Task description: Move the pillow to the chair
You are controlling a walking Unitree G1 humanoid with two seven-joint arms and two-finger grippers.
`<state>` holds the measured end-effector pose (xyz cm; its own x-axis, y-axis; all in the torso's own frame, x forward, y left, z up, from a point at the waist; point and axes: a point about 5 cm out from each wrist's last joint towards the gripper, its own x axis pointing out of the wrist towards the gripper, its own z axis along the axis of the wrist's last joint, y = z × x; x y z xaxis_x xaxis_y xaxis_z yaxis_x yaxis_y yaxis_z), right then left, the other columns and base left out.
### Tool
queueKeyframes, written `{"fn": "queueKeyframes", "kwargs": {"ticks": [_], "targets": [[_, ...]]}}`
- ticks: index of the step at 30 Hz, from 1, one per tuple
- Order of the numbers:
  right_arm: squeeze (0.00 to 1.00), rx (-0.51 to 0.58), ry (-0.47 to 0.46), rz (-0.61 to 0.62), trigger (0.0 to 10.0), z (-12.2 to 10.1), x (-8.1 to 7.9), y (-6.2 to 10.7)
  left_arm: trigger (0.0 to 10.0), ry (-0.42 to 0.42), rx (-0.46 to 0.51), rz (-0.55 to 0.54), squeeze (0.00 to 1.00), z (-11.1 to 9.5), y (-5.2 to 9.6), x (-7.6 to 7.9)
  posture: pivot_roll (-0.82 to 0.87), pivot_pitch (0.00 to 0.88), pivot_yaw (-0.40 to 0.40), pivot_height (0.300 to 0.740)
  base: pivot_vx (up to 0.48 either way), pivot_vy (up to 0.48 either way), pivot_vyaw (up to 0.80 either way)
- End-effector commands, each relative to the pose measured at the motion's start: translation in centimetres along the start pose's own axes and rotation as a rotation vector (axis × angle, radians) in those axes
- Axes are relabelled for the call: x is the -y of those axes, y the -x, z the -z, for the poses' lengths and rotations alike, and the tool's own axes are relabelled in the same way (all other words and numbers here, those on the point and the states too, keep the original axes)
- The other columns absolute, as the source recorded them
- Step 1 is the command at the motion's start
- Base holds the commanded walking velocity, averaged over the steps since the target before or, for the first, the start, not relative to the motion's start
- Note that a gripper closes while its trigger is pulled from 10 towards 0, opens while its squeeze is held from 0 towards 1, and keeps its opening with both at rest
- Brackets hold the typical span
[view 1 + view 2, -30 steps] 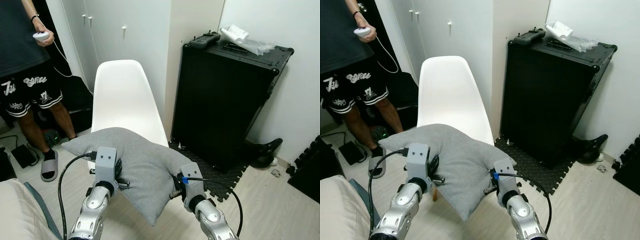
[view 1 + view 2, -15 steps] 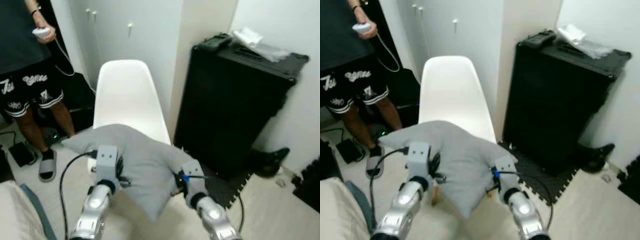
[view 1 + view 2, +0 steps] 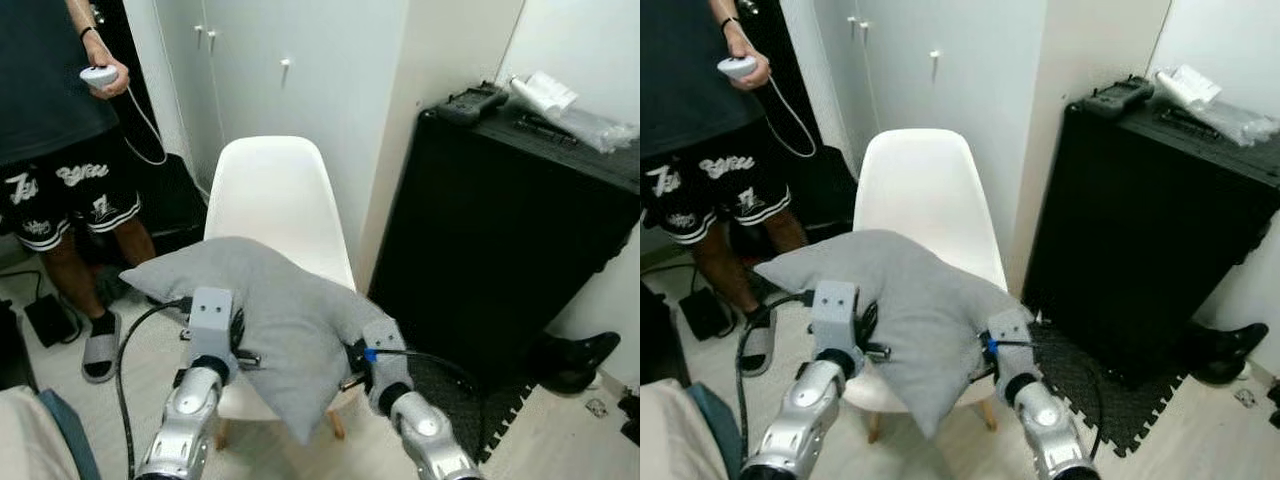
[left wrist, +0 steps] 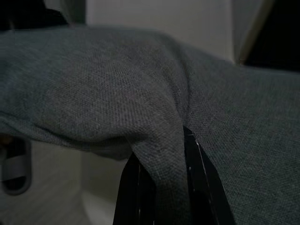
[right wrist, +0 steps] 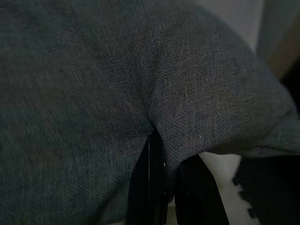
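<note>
A grey pillow (image 3: 275,320) hangs between my two arms, held up over the front of the white chair (image 3: 275,200). My left gripper (image 4: 161,176) is shut on a pinched fold of the pillow's left side. My right gripper (image 5: 163,173) is shut on a fold at its right side. One pillow corner droops below the seat edge (image 3: 300,425). The chair's seat is mostly hidden behind the pillow; its backrest stands clear.
A person (image 3: 60,130) stands at the left holding a white controller (image 3: 98,76). A tall black case (image 3: 520,220) stands right of the chair, with foam mats (image 3: 470,420) at its foot. White cupboard doors (image 3: 270,70) are behind.
The camera has moved closer and swung; the chair now sits more centrally and nearer. The pillow stays gripped by both grippers and now overlaps the chair's seat.
</note>
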<state>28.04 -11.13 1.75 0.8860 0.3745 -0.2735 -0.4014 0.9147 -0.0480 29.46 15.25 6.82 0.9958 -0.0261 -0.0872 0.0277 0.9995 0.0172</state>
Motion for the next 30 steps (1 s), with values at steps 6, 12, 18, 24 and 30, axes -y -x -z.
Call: {"fn": "queueKeyframes", "kwargs": {"ticks": [6, 12, 18, 24, 30], "targets": [[0.00, -0.017, 0.006, 0.042, 10.0, 0.44, 1.10, 0.38, 10.0, -0.004, 0.039, -0.004, 0.00, -0.69, -0.16, 0.05, 0.07, 0.077, 0.007, 0.710, 0.303, 0.000, 0.00], [0.00, -0.015, 0.006, 0.042, 10.0, 0.43, 1.11, 0.37, 10.0, -0.004, 0.039, -0.008, 0.00, -0.64, -0.05, -0.10, 0.07, 0.073, 0.005, 0.710, 0.299, 0.000, 0.00], [0.00, -0.014, 0.011, 0.041, 10.0, 0.37, 1.17, 0.34, 10.0, -0.003, 0.040, -0.012, 0.00, -0.67, -0.08, -0.21, 0.07, 0.071, 0.005, 0.710, 0.299, 0.000, 0.00], [0.00, -0.012, 0.010, 0.043, 10.0, 0.35, 1.21, 0.36, 10.0, -0.002, 0.039, -0.010, 0.00, -0.65, -0.10, -0.15, 0.07, 0.070, 0.008, 0.710, 0.299, 0.000, 0.00], [0.00, -0.013, 0.009, 0.043, 10.0, 0.42, 1.21, 0.39, 10.0, 0.009, 0.029, -0.004, 0.00, -0.55, -0.11, -0.05, 0.07, 0.072, 0.008, 0.710, 0.191, 0.000, 0.00]]}}
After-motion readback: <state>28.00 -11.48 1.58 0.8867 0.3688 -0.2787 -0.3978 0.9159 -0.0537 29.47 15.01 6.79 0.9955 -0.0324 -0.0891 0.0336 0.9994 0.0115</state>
